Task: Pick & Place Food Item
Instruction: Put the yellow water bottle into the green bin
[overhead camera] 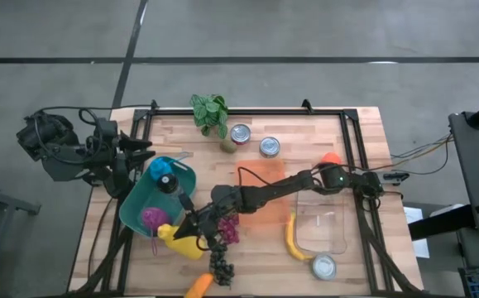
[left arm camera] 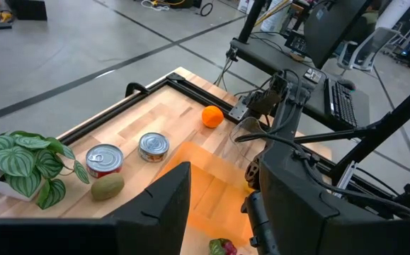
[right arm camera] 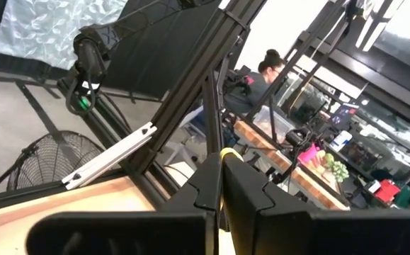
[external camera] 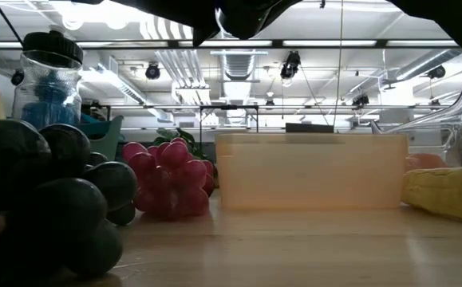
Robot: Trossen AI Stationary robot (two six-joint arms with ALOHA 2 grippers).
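A yellow food item point(overhead camera: 181, 242) lies at the near left, beside a teal bin point(overhead camera: 140, 207) that holds a blue-capped bottle point(overhead camera: 166, 182) and a purple item point(overhead camera: 152, 219). My right gripper point(overhead camera: 188, 225) reaches across the table from the right and is shut on the yellow item; the right wrist view shows a yellow sliver point(right arm camera: 223, 151) between its shut fingers point(right arm camera: 221, 159). My left gripper point(overhead camera: 136, 153) waits raised at the far left, its fingers open point(left arm camera: 226, 170) with nothing between them. My right gripper pinches the yellow food item between its two fingers at the end nearest the teal bin point(overhead camera: 173, 233). The fingers lie about level and come from the table's right. Only a thin yellow edge point(right arm camera: 223, 151) shows between them. Whether the item is clear of the table I cannot tell.
Red grapes point(overhead camera: 229, 232), dark grapes point(overhead camera: 221, 269) and a carrot point(overhead camera: 198, 285) lie near the front edge. An orange tray point(overhead camera: 264, 186), a clear container point(overhead camera: 322, 223) and a banana point(overhead camera: 293, 240) fill the middle right. Two cans point(overhead camera: 240, 134), a plant point(overhead camera: 210, 112) and an orange point(overhead camera: 330, 157) stand at the back.
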